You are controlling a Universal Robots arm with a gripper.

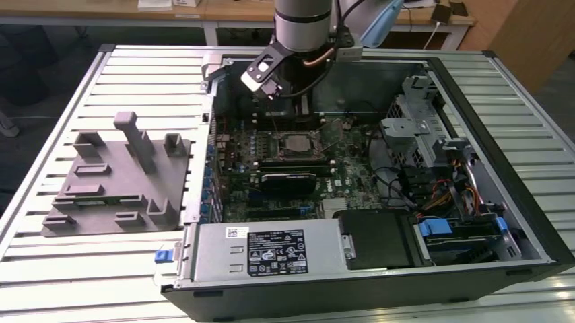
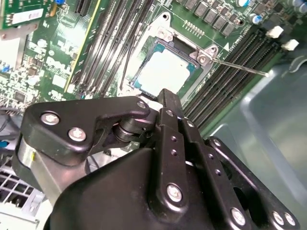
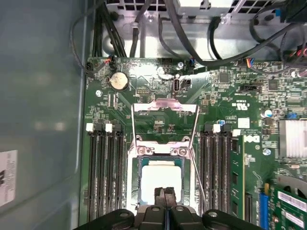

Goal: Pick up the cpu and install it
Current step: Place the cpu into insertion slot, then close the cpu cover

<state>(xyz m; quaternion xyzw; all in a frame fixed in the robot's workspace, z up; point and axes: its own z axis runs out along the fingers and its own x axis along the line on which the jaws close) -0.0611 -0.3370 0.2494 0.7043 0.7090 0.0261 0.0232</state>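
Note:
The cpu (image 1: 297, 142) lies flat in the open motherboard socket, its pale silvery top showing in both wrist views (image 2: 162, 72) (image 3: 160, 178). The socket's metal load plate (image 3: 165, 106) is folded back and its thin wire lever (image 2: 240, 68) sticks out to one side. My gripper (image 1: 272, 87) hangs from the arm above the far part of the board, inside the case. Its two black fingers are pressed together with nothing between them, and the gripper (image 3: 165, 194) points at the cpu's edge from a little above.
A large grey block with upright posts (image 1: 112, 182) sits on the slatted table at the exterior view's left. Inside the case are a power supply (image 1: 269, 250), drive cages (image 1: 422, 128), cables (image 1: 440, 195) and black memory slots (image 3: 103, 172) on both sides of the socket.

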